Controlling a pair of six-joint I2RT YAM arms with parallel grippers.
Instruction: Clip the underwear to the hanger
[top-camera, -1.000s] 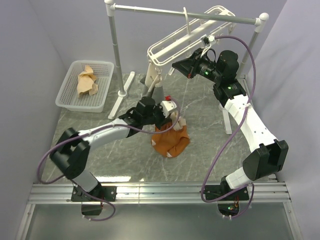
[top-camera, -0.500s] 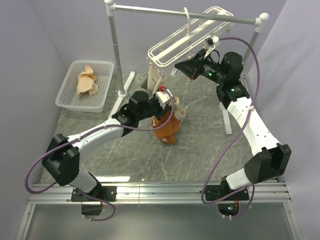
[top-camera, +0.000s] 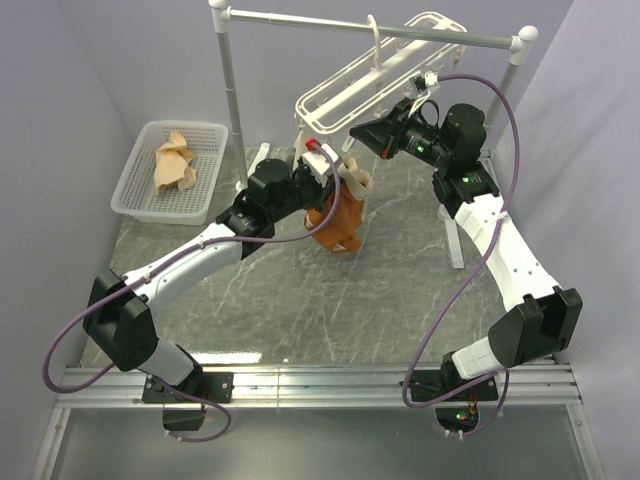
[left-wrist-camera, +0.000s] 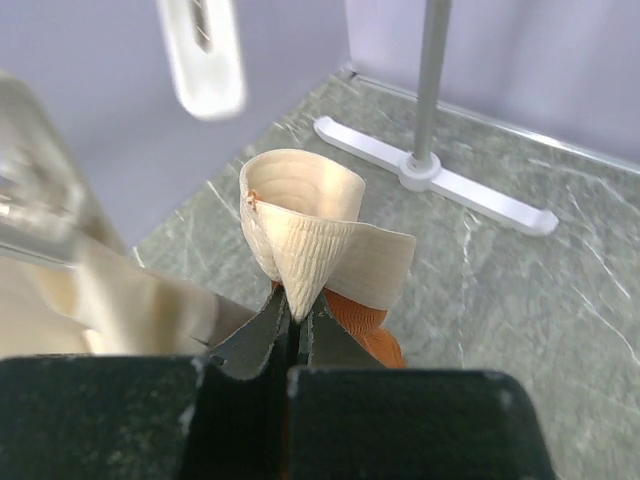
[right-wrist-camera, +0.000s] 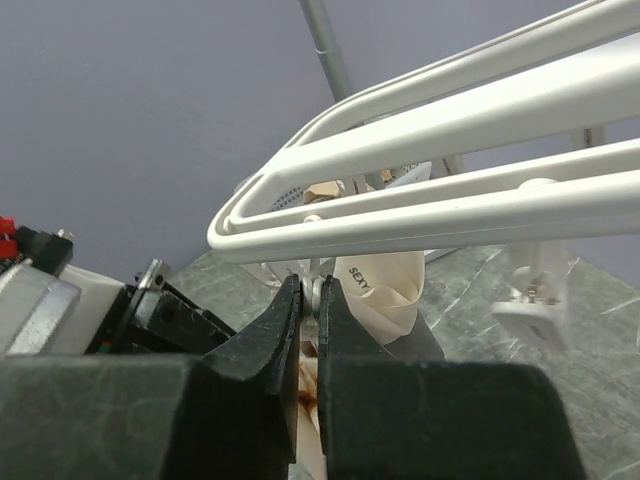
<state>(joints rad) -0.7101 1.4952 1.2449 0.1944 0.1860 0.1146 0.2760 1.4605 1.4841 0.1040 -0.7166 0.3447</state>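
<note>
My left gripper (top-camera: 332, 172) is shut on the pale beige waistband of the rust-orange underwear (top-camera: 337, 224), which hangs clear of the table just below the near end of the white hanger (top-camera: 345, 80). The left wrist view shows the waistband (left-wrist-camera: 320, 240) folded and pinched in the jaws (left-wrist-camera: 297, 312), with orange fabric (left-wrist-camera: 366, 322) below. My right gripper (top-camera: 358, 134) reaches in from the right and is shut on a small white clip (right-wrist-camera: 320, 288) under the hanger's bars (right-wrist-camera: 450, 130). The labelled waistband (right-wrist-camera: 385, 285) sits right behind that clip.
The hanger hangs from a grey rail (top-camera: 370, 27) on white posts, whose foot (left-wrist-camera: 450, 185) lies on the table. A white basket (top-camera: 134, 170) with tan cloth (top-camera: 172, 162) stands at the left. Another clip (right-wrist-camera: 535, 300) dangles to the right. A beige garment (top-camera: 304, 152) hangs behind my left wrist.
My left arm has lifted the underwear off the table, up and back toward the hanger's near end. The right gripper shifted slightly right a second ago, then held still on the clip.
</note>
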